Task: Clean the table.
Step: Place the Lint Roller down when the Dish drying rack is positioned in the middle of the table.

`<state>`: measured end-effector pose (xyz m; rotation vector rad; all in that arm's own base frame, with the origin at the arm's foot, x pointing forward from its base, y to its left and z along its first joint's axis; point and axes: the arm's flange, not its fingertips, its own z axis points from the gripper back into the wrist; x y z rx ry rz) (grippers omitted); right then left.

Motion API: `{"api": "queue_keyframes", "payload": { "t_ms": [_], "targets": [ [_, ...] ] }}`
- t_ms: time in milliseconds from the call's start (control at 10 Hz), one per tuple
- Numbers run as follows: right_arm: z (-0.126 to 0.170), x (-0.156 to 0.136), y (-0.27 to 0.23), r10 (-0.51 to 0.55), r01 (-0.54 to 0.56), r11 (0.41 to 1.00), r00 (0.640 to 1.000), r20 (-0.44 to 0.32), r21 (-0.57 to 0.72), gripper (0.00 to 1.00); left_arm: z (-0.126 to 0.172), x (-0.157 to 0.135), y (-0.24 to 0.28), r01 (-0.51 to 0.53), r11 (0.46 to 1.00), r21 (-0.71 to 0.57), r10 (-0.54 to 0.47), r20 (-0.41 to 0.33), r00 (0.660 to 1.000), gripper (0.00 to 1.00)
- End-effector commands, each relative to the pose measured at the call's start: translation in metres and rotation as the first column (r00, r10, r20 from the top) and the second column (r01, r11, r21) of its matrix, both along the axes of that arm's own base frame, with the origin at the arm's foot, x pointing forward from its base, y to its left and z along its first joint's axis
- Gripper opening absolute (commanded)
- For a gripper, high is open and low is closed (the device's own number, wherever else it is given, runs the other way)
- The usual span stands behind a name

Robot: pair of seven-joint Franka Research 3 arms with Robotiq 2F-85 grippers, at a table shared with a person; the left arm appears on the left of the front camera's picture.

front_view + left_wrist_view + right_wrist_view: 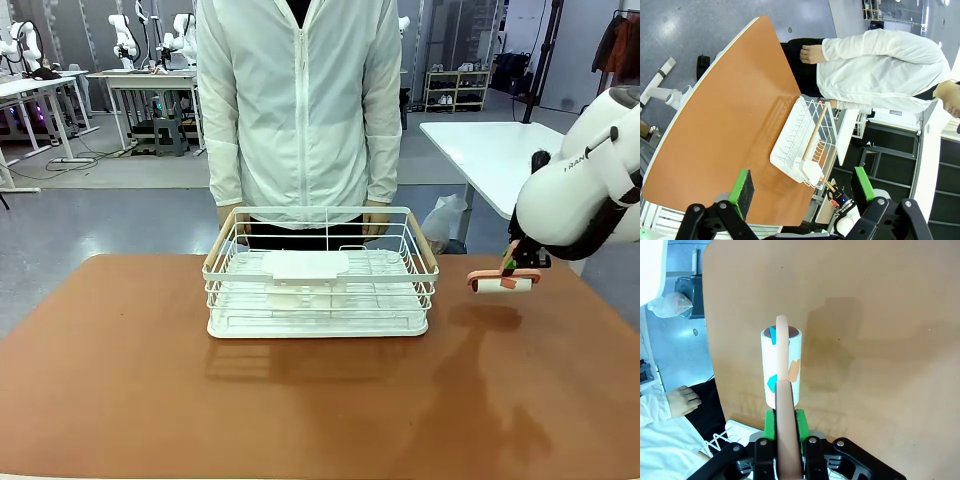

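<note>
Across the whole foreground of the front view spreads the large rectangular reddish-brown matte worktop (120, 380) with rounded corners, its surface bare on the left side. From the left wrist view, the left gripper (805, 192) hangs above one end of that worktop (725, 125) with its black fingers and green pads (742, 187) spread wide apart and nothing between them. Moving toward the middle, a white wire basket (320, 275) with pale wooden handles on its short sides stands on the far half of the worktop, and a white rectangular block (305, 264) rests inside it across the wires; the same basket (805, 145) appears sideways from the left wrist. Just behind the basket stands a person in a white zip-up jacket (298, 105), both hands down at the far rim of the basket. Farther right, the white right arm (580, 195) comes in from the edge, and the right gripper (512, 268) is clamped tight on the salmon-pink plastic handle of a lint roller (503, 283), whose white paper-covered cylinder hangs just above the worktop and casts a shadow on it. In the right wrist view the right gripper (784, 422) has its green pads pressed against both sides of the pink handle, and the lint roller (781, 367) points away over the brown worktop (880, 340), with small blue and orange marks on its white roll.
</note>
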<state>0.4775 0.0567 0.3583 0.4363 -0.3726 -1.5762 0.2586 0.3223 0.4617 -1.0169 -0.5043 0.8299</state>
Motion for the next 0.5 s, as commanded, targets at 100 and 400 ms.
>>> {"api": "queue_keyframes", "payload": {
  "t_ms": [100,400],
  "targets": [
    [-0.0154,0.0003,0.0095,-0.036,0.033,0.999,0.997,0.073,0.03,0.21,0.0006,-0.0008,0.0032,0.009,1.0,-0.004,-0.009,0.026,1.0,1.0],
    [-0.0235,0.0011,0.0072,-0.045,0.043,0.998,0.998,0.045,0.049,0.21,0.0006,-0.0008,0.0032,0.009,1.0,-0.004,-0.009,0.026,1.0,1.0]
  ]
}}
